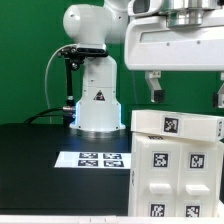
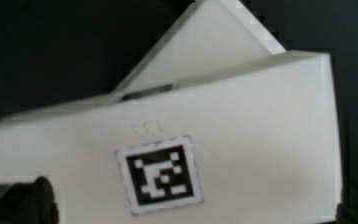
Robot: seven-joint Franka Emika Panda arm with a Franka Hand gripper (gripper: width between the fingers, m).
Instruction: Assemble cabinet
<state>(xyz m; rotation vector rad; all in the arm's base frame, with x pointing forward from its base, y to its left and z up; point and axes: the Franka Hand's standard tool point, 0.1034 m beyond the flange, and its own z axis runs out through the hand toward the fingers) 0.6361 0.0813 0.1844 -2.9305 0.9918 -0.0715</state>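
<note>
The cabinet point(image 1: 175, 160) is a white box of flat panels with black-and-white tags. It stands at the near right of the exterior view on the black table. My gripper point(image 1: 188, 92) hangs just above its top edge with the jaws spread wide, both fingers above the box top. It holds nothing. In the wrist view the cabinet point(image 2: 194, 110) fills the picture, with one tag point(image 2: 163, 175) facing the camera. My dark fingertips point(image 2: 16, 203) show at the two lower corners, far apart, and my gripper point(image 2: 190, 212) is over the panel. No knob shows.
The marker board point(image 1: 92, 158) lies flat on the black table point(image 1: 30, 170) in front of the white robot pedestal point(image 1: 98, 105). A green wall stands behind. A black cable runs down at the exterior view's left of the pedestal.
</note>
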